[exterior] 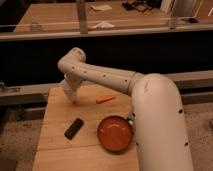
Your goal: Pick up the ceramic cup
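My white arm reaches from the lower right across the wooden table [55, 150] to its back left corner. My gripper [70, 93] hangs at the arm's end, pointing down well above the table top. I cannot make out a ceramic cup as a separate thing. The pale shape at the arm's end may include it, but I cannot tell.
An orange bowl [115, 134] sits at the front right of the table, against my arm. A black oblong object [74, 128] lies at the middle left. A small orange carrot-like item [105, 99] lies at the back middle. A dark counter with a rail runs behind the table.
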Controlling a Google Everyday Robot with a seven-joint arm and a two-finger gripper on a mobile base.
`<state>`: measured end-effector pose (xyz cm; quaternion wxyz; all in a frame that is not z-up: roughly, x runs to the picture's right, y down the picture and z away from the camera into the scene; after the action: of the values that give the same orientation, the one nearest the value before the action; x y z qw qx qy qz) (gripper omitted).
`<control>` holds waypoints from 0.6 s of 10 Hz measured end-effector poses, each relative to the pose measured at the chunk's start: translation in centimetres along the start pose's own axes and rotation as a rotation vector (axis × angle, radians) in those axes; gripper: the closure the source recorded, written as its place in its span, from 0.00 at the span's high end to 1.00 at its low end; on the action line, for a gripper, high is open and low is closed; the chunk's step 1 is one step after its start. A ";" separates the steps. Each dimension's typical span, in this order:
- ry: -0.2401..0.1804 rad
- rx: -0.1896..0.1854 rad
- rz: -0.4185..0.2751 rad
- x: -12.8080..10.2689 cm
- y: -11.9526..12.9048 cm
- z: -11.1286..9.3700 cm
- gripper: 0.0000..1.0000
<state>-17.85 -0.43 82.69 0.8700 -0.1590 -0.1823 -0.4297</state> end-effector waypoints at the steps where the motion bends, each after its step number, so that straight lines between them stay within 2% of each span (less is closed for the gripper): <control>1: 0.000 0.000 0.000 0.0 0.0 0.0 0.01; 6: 0.000 0.000 -0.001 0.0 0.0 0.0 0.01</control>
<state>-17.90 -0.41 82.70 0.8698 -0.1590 -0.1825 -0.4300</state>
